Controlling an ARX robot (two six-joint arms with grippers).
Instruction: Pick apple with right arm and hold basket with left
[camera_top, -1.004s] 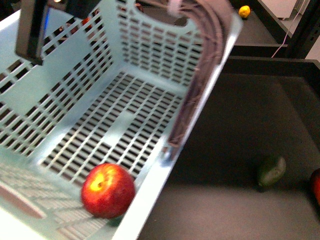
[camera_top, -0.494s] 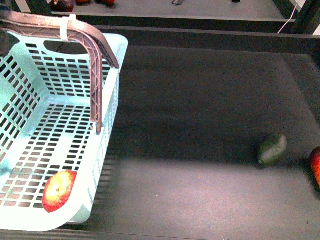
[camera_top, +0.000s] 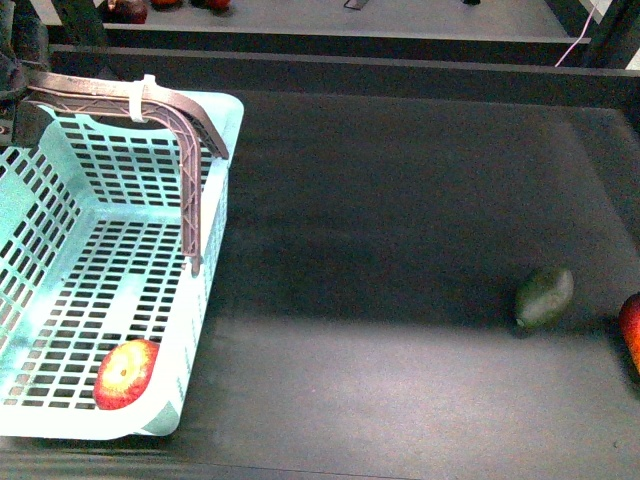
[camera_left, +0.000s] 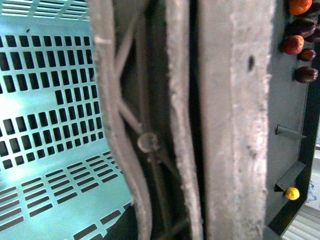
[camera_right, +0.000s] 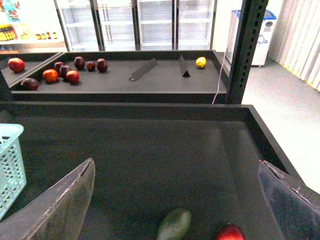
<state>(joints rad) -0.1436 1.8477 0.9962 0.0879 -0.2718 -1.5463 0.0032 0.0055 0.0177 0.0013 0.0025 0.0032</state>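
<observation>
The mint basket sits at the left of the dark table, its brown handles raised. The red apple with a yellow blush lies in the basket's near corner. My left gripper is at the far left edge, shut on the handle. In the left wrist view the ribbed handle runs between the grey fingers, with the basket's slotted wall beside it. My right gripper hangs open above the table, nothing between its fingers, and it does not show in the front view.
A dull green fruit and a red fruit, cut by the right edge, lie on the table; the same green fruit and red fruit sit below my right gripper. Behind the table's raised rim, a shelf holds dark fruits and a lemon.
The basket has swung from close and tilted in front of the camera down to the left side of the table. The apple has stayed in its near corner.
</observation>
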